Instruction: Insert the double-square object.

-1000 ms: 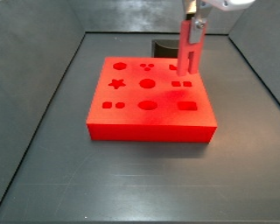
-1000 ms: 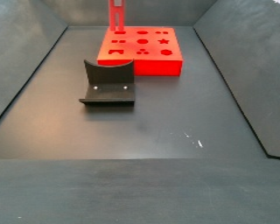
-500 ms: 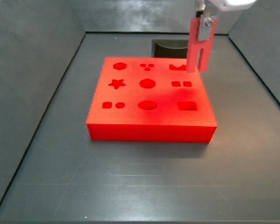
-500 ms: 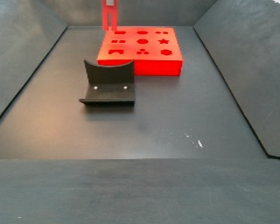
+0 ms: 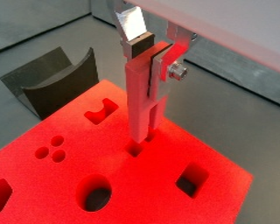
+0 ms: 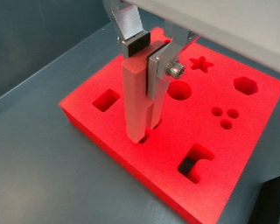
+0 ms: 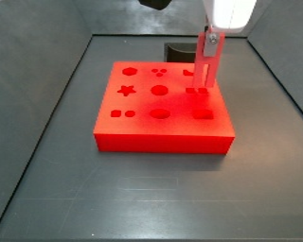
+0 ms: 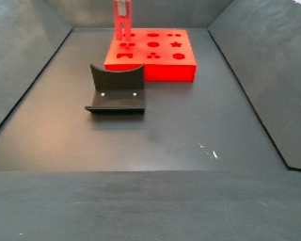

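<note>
On the dark grey floor [image 8: 166,141] of the walled bin sits the biggest thing, a flat red block [image 7: 163,106] with shaped holes in its top face: star, circles, three-dot cluster, hexagon, squares, a stepped notch. Both side views show it [image 8: 153,55] lying flat toward the far end of the bin. Dark grey curved fixture [image 8: 116,90] stands on the floor near the block but apart from it in a side view; a wrist view shows the same curved piece [image 5: 52,77] just past one block corner.

Gripper [image 5: 150,61] is above the block top, near one edge of the hole pattern, hanging straight down. Its flat silver fingers [image 6: 133,26] are pinched onto the upper end of the double-square object [image 5: 143,101], a long slim red peg held upright. In both wrist views the peg [image 6: 140,96] runs down from the fingers to the block face, lower end at or just over the surface beside a small hole; whether the tip has entered a hole cannot be told. A side view shows the peg [image 7: 207,64] vertical over the block's far right part, its tip close to the holes there. In the other side picture only a short red stretch of peg [image 8: 121,17] is seen above the block's far left corner, gripper body cut off by the frame edge.
</note>
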